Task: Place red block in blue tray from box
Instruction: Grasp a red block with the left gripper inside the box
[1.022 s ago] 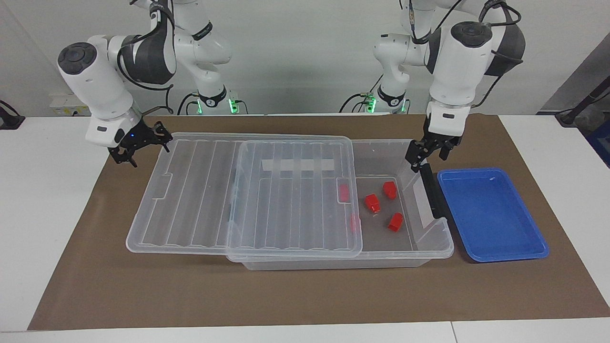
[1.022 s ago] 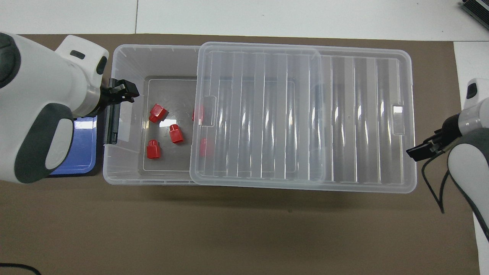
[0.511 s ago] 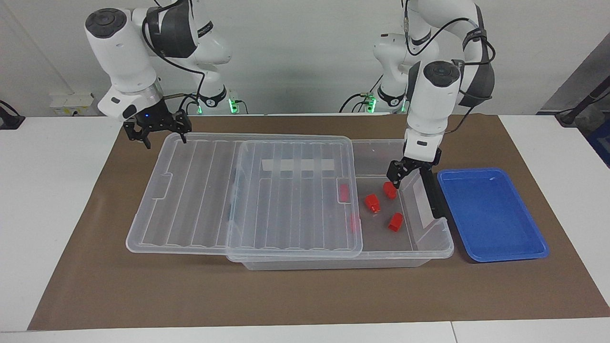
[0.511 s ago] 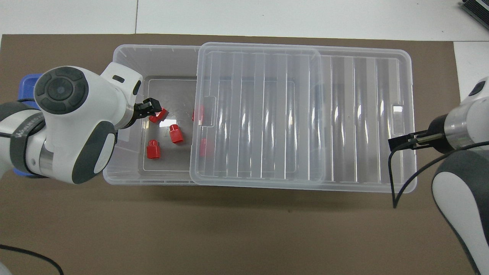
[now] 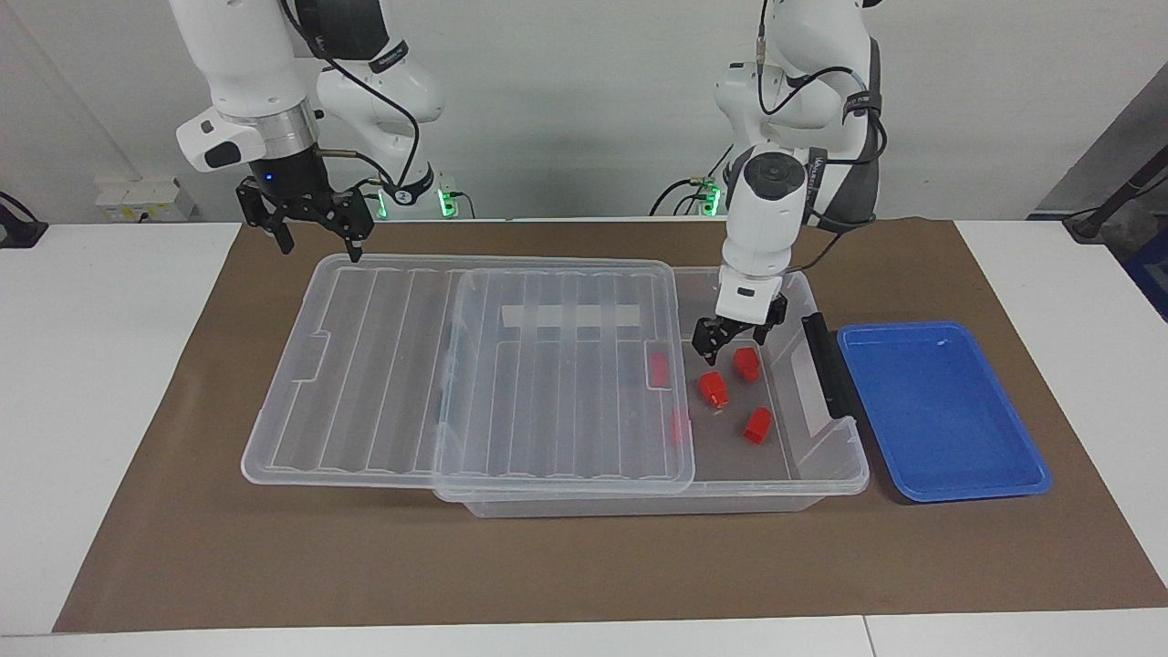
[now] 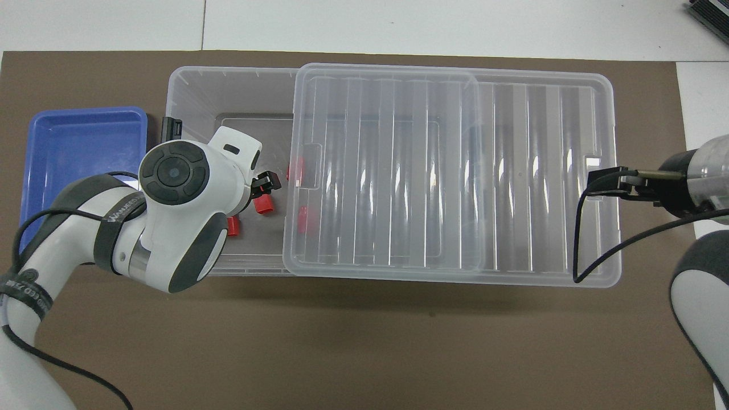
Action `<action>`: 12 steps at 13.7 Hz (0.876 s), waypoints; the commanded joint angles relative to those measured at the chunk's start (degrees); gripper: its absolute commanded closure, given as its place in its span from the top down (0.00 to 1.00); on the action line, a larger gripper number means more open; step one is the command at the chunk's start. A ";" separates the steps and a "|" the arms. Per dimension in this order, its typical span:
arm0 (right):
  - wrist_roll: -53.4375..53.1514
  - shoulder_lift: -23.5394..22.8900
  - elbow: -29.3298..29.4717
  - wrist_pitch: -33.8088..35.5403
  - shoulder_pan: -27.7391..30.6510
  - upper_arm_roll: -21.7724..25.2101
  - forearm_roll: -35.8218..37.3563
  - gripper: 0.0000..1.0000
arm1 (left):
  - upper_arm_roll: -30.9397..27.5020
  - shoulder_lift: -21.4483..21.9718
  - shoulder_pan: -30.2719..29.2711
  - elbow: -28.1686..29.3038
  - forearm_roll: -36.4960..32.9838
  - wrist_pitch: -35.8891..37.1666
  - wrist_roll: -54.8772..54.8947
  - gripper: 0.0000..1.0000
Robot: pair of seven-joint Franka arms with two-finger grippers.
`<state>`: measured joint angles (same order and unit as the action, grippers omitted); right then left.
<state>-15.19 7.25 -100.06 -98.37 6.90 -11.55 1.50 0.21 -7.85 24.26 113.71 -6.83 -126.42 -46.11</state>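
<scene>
The left gripper [image 5: 727, 339] hangs released, jaws apart, inside the uncovered end of the box [image 5: 826, 474], just above the red blocks. Three blocks lie bare on the box floor; the nearest to the jaws is the block [image 5: 746, 362] on the lid side. Two more show through the lid [image 5: 474, 365]. The tray [image 5: 940, 411] sits empty beside the box, at the left arm's end of the mat. The right gripper [image 5: 315, 233] waits open over the lid's far end.

Risk: the blocks lie close together, so a descending finger may knock a neighbour or pinch two.

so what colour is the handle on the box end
Black; the handle on the box shows best in the facing view.
</scene>
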 commanded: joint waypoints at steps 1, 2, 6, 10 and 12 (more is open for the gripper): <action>-1.16 -3.81 7.49 4.92 0.49 -0.14 -0.71 1.00 | -0.83 -3.56 0.61 0.90 -0.38 -5.83 -0.91 1.00; -1.25 -4.52 9.08 5.90 0.66 -0.14 -0.71 1.00 | -0.91 -4.71 0.70 0.73 -0.38 -6.81 -0.91 1.00; -1.33 -4.88 9.97 5.91 0.23 -0.23 -0.62 1.00 | -0.83 -6.65 0.70 0.64 -0.38 -8.92 -1.69 1.00; -1.16 -4.97 9.89 6.08 0.14 -0.31 -0.44 1.00 | -0.91 -7.53 0.26 0.99 -0.47 -9.54 -0.91 1.00; -1.07 -5.06 9.88 7.21 0.14 -0.31 -0.44 1.00 | -0.91 -7.53 0.17 1.34 -0.47 -9.81 -0.38 1.00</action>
<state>-15.26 3.22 -91.87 -93.40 6.97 -11.52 1.50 -0.33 -15.41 24.38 114.04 -6.83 -134.59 -46.67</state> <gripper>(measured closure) 0.000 0.000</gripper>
